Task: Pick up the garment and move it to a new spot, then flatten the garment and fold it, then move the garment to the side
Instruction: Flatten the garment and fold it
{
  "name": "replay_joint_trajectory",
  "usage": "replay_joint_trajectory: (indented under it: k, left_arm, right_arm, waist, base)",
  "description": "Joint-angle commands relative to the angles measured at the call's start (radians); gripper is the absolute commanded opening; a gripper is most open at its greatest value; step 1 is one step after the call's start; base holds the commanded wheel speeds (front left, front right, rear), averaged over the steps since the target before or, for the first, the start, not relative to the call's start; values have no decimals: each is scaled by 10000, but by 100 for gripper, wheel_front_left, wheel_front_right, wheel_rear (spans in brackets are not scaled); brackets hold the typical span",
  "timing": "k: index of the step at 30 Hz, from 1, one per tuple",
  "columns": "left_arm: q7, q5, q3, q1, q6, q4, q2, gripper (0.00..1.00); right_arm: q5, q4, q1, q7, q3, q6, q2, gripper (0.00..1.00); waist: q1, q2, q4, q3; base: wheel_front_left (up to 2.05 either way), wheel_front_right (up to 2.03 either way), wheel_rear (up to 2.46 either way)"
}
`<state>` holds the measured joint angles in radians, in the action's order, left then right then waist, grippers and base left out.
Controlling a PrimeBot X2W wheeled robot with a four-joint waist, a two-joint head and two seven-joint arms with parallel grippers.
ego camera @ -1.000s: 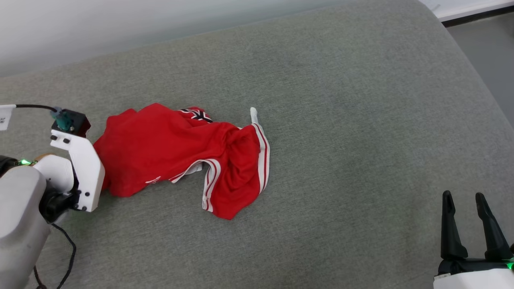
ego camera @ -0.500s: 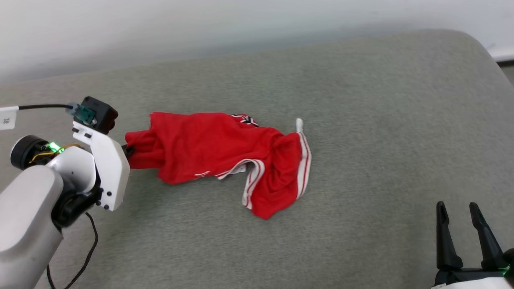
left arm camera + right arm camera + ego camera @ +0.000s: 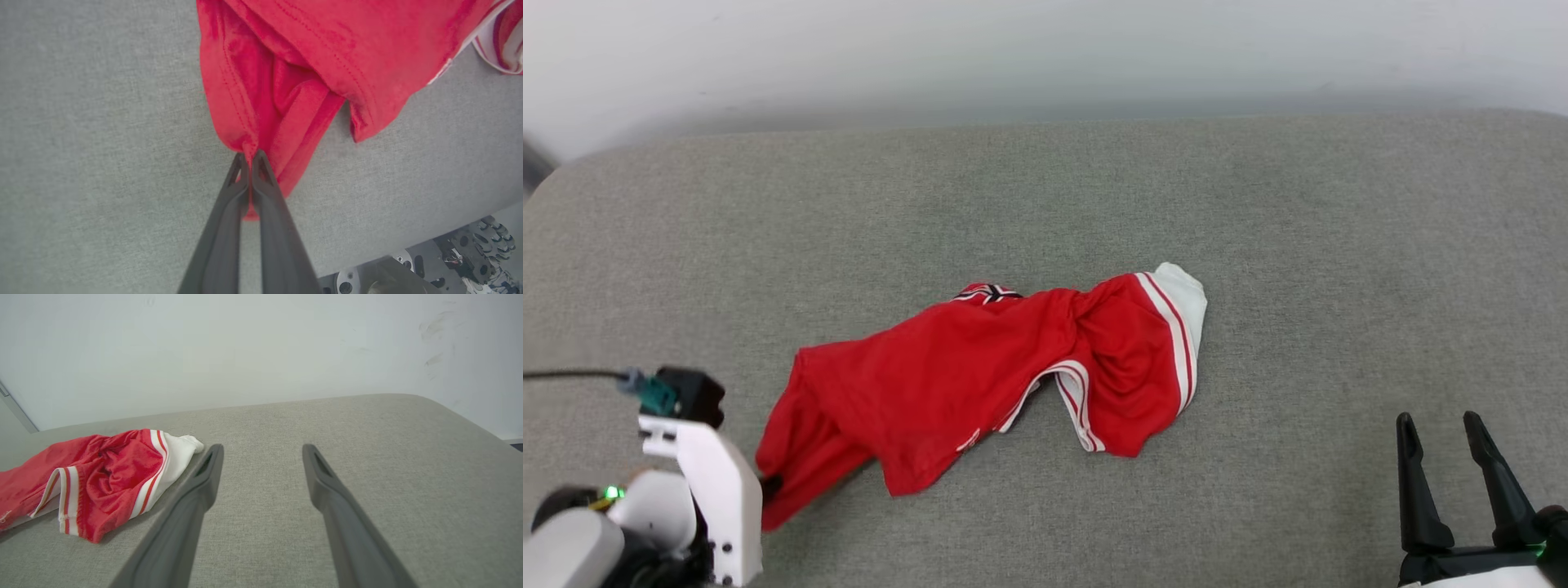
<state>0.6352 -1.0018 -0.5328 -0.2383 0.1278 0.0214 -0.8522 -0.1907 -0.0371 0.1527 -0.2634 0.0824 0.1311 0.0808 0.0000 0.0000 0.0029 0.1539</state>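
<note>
The garment (image 3: 980,376) is a red shirt with white sleeves and striped trim, lying stretched and crumpled across the middle of the grey cushion (image 3: 1258,245). My left gripper (image 3: 249,157) is shut on a bunched red edge of the garment (image 3: 286,81) at its near-left end. In the head view that gripper (image 3: 768,486) sits at the lower left, mostly hidden behind its white wrist. My right gripper (image 3: 1437,429) stands open at the lower right, well clear of the cloth. The right wrist view has the garment (image 3: 102,473) off to the left of my open right gripper (image 3: 261,451).
A pale wall (image 3: 1045,49) runs behind the cushion. The cushion's rounded left corner (image 3: 547,180) and near edge (image 3: 408,237) are in view, with robot base parts (image 3: 470,253) below that edge. A black cable (image 3: 572,376) leads to the left wrist.
The head camera has swung, shifting the whole picture. My left gripper has pulled the garment's end toward the near left, stretching the cloth out; the white sleeve now lies unfolded. The right gripper stays open.
</note>
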Motion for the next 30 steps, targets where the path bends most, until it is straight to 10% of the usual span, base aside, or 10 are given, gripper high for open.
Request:
replay_joint_trajectory:
  k: [1, 8, 9, 10, 11, 24, 30]
  left_arm:
    - [-135, -100, 61, 178, 54, -107, 103, 0]
    - [-1162, -565, 268, 795, -47, -1533, 908, 0]
    - [-1290, -585, 308, 774, -84, -1733, 996, 31]
    - [-1404, -542, 323, 711, -101, -1938, 1046, 87]
    - [-1468, -484, 281, 640, -131, -2089, 1123, 100]
    - [-602, 371, -191, -897, -387, -497, 584, 100]
    - [981, 285, -1049, -1729, -478, -24, 1181, 100]
  right_arm:
    - [37, -3, -71, -19, -15, -7, 72, 100]
    - [-59, -56, -159, -19, 60, -7, 138, 100]
    - [-65, -46, -103, -19, 66, -7, 149, 100]
    - [-66, -33, -61, -19, 65, -7, 168, 100]
    - [-70, -15, -20, -19, 90, -7, 179, 100]
    - [-129, -19, 295, -19, 351, -7, 85, 100]
    - [-177, 30, 219, -19, 285, -7, 13, 100]
  waist:
    - [0, 0, -25, 9]
    - [0, 0, -294, 21]
    - [0, 0, -315, 21]
    - [0, 0, -341, 19]
    - [0, 0, -362, 13]
    - [0, 0, -320, -416]
    - [0, 0, -265, -409]
  base:
    - [0, 0, 0]
    - [0, 0, 0]
    - [0, 0, 0]
    - [0, 0, 0]
    - [0, 0, 0]
    - [0, 0, 0]
    - [0, 0, 0]
